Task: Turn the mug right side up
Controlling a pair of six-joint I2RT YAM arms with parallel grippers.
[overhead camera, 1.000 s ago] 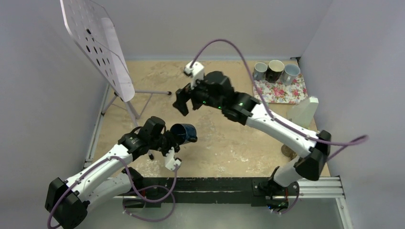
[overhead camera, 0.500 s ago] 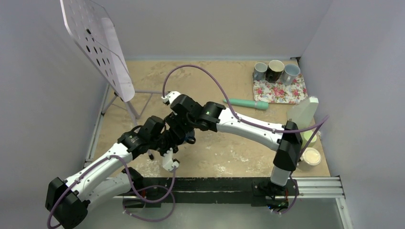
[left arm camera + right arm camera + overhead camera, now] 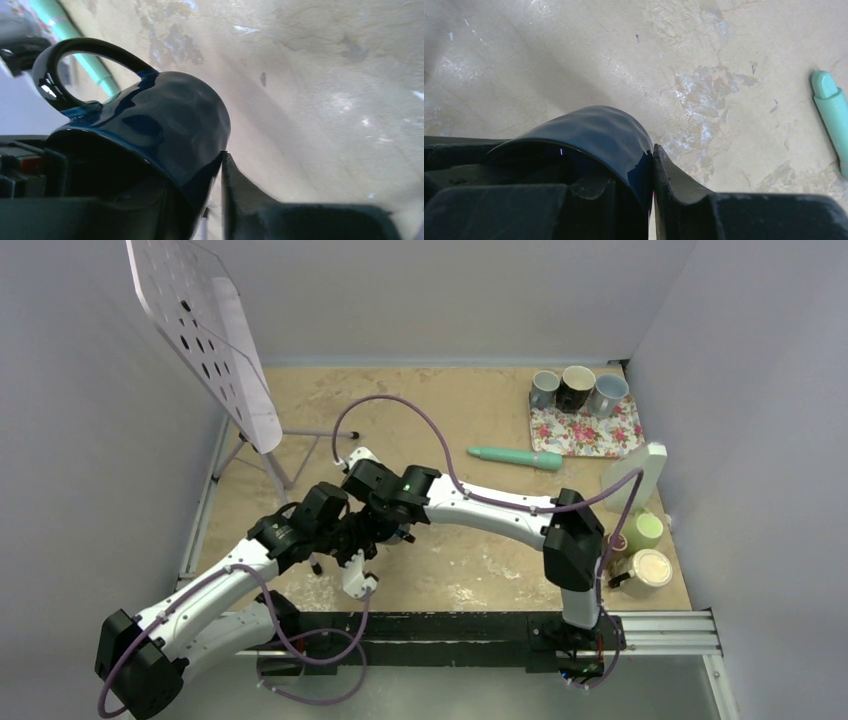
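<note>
Left hand (image 3: 216, 170) and right hand (image 3: 650, 172) both pinch the wall of the glossy, rounded blue mug (image 3: 165, 120) above the mottled desk (image 3: 574, 55).

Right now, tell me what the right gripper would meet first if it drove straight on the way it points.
The blue mug: the right gripper's jaws pinch its wall. Beyond, probably bare table; the teal tool lies off to the right.
</note>
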